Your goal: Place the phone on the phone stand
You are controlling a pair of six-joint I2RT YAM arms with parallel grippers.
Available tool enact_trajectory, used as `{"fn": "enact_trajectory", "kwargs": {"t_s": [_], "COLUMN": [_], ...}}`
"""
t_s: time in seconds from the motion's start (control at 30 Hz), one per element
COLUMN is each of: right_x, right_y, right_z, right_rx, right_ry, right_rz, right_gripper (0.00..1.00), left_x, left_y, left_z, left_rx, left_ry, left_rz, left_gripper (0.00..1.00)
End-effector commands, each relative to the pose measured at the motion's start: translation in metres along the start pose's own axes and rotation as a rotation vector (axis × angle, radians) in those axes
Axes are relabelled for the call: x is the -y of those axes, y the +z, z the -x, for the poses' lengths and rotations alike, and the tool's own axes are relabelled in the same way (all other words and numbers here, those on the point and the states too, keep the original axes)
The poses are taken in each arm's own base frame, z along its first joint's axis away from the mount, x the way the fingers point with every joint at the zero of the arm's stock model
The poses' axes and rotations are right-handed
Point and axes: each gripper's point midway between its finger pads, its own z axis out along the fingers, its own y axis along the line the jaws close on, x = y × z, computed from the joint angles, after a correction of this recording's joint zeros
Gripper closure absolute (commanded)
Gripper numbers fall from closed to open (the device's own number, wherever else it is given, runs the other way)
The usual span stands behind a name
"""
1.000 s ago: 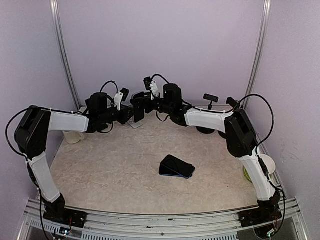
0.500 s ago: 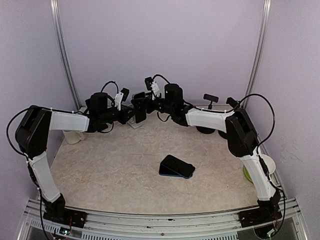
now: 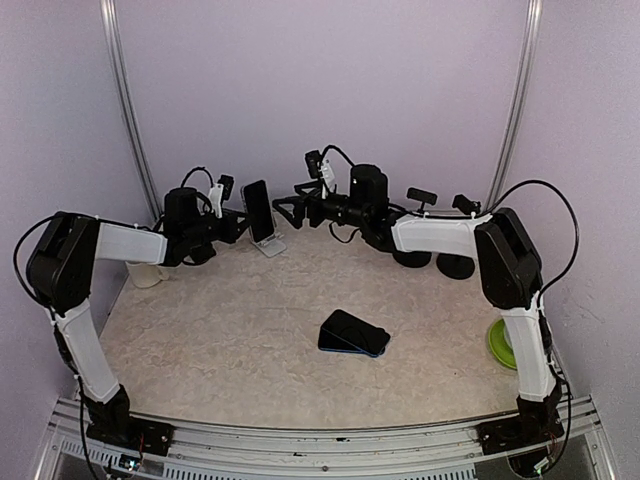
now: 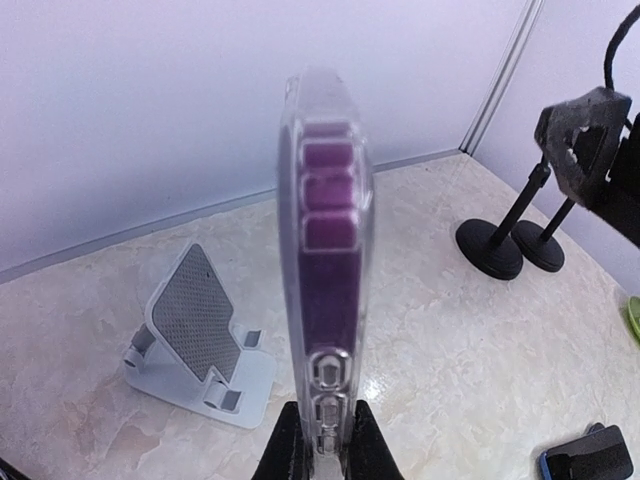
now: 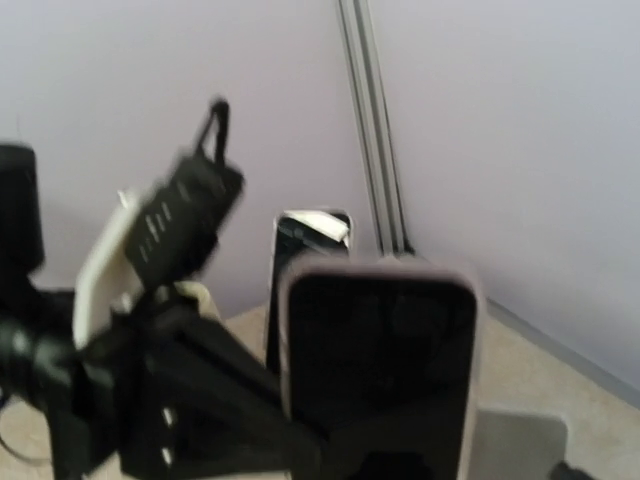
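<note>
My left gripper (image 3: pixel 243 226) is shut on the side edge of the phone (image 3: pixel 258 210), which stands upright well above the table. In the left wrist view the phone (image 4: pixel 325 270) shows edge-on, purple in a clear case, pinched between my black fingers (image 4: pixel 285 450). The white phone stand (image 3: pixel 271 246) sits on the table right below and behind the phone; it lies to the left in the left wrist view (image 4: pixel 200 340), with nothing on it. My right gripper (image 3: pixel 283 211) hangs open just right of the phone, apart from it. The phone's dark screen (image 5: pixel 380 370) shows in the lower middle of the right wrist view.
A second dark phone in a blue case (image 3: pixel 353 333) lies flat mid-table. Two black round-based stands (image 3: pixel 410 258) (image 3: pixel 455 265) stand at the back right. A green plate (image 3: pixel 497 345) sits at the right edge, a white cup (image 3: pixel 145 272) at the left wall.
The right gripper has opened, let go of the phone and drawn back to the right. The left gripper now holds the phone alone and has shifted slightly left.
</note>
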Motion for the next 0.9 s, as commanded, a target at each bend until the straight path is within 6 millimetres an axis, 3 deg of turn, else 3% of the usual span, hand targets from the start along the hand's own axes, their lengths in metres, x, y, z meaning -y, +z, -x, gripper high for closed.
{"fn": "enact_trajectory", "kwargs": {"t_s": [0.0, 0.4, 0.67, 0.87], "right_x": [0.000, -0.015, -0.024, -0.028], "right_y": [-0.007, -0.034, -0.051, -0.058], "right_z": [-0.002, -0.011, -0.015, -0.015], "right_rx": [-0.007, -0.043, -0.062, -0.069], "right_ry": [-0.029, 0.013, 0.036, 0.048], "right_rz": [-0.003, 0.013, 0.008, 0.008], "right_gripper": [0.00, 0.00, 0.00, 0.00], "left_x": [0.004, -0.022, -0.027, -0.029], "left_y": [-0.011, 0.029, 0.053, 0.059], "left_z": [0.063, 0.066, 0.049, 0.032], "left_rx": [0.180, 0.199, 0.188, 0.177], "left_ry": [0.050, 0.136, 0.126, 0.116], "left_rz": [-0.032, -0.030, -0.087, -0.105], "left_gripper": [1.00, 1.00, 1.00, 1.00]}}
